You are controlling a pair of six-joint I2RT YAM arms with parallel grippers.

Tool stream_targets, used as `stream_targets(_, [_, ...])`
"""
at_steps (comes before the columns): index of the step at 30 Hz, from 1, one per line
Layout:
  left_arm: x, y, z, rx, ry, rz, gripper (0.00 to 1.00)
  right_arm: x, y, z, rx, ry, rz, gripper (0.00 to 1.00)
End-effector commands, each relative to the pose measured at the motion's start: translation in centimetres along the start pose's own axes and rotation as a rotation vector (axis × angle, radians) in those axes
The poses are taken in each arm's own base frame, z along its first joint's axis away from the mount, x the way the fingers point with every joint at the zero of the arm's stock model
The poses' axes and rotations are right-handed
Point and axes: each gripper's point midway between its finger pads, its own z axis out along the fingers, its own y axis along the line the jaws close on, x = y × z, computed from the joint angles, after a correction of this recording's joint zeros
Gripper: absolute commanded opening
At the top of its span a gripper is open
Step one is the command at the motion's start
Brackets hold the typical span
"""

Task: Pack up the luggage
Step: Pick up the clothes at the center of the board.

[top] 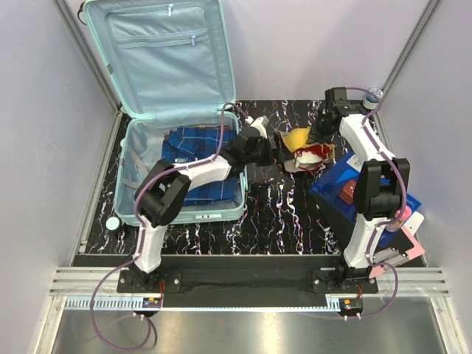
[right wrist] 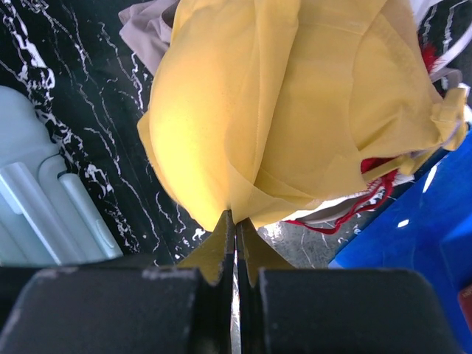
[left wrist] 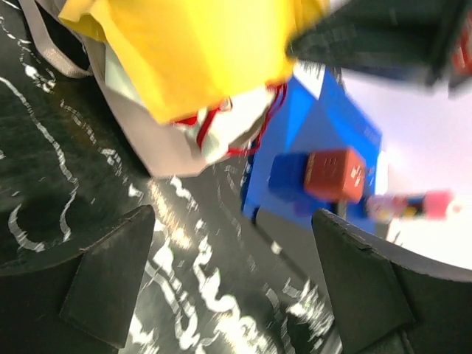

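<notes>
Two halves of the luggage (top: 141,158) are open at the left of the table, and a blue checked cloth (top: 184,144) lies in the lower half. Your left gripper (top: 279,147) hangs just right of its rim, jaws wide and empty, facing the pile of clothes. Further right, your right gripper (right wrist: 234,221) is pinched on the edge of the yellow cloth (right wrist: 295,110), beside the blue box (top: 343,184). I judge you are moving this cloth; next, pass it to your left gripper, because the luggage is well apart from your right one.
</notes>
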Motion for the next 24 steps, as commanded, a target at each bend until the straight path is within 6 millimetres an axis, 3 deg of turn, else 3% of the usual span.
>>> stream_targets(1, [-5.5, -3.6, 1.4, 0.117, -0.167, -0.182, 0.95, -1.1, 1.3, -1.3, -0.068, -0.051, 0.002, 0.00])
stream_targets(8, [-6.7, -2.7, 4.2, 0.137, -0.215, -0.396, 0.99, 0.2, 1.4, -1.1, -0.099, -0.027, 0.011, 0.00])
stream_targets(12, [-5.7, -1.2, 5.6, 0.094, -0.176, -0.433, 0.98, 0.6, 1.7, -1.4, -0.124, -0.026, 0.021, 0.00])
stream_targets(16, [-5.0, -0.1, 5.8, 0.051, -0.152, -0.472, 0.98, 0.5, 1.9, -1.8, -0.131, -0.033, 0.022, 0.00])
stream_targets(24, [-4.2, 0.2, 6.3, 0.063, -0.130, -0.512, 0.98, 0.6, 1.9, -2.0, -0.134, -0.035, 0.023, 0.00])
